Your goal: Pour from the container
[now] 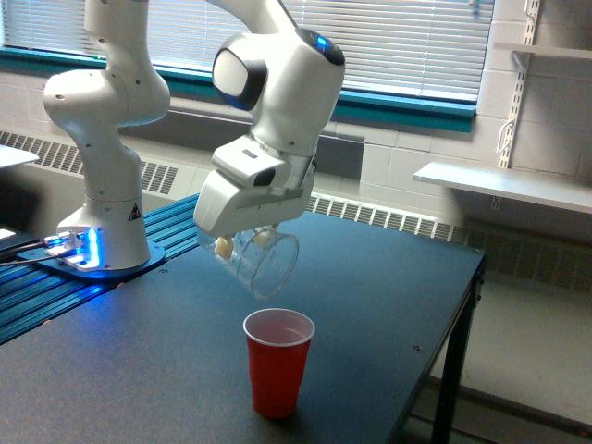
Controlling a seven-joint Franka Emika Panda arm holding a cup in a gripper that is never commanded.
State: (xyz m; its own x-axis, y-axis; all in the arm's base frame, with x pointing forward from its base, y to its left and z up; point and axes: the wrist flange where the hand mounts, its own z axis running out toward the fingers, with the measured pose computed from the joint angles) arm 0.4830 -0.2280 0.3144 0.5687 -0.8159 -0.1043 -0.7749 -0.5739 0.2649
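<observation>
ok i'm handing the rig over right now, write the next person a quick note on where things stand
Gripper: shut on the clear container, held in the air and tipped steeply, mouth pointing down toward the exterior view's right.
Container: above and slightly to the exterior view's left of the red cup, not touching it. A pale gripper fingertip sits near its base; no stream is visible.
Red cup: upright on the dark table, near the front; from this view I cannot tell what is in it.
Done: container gripped, brought over the cup and tilted.
Left: check whether the contents landed, then set the container upright and put it down.
</observation>
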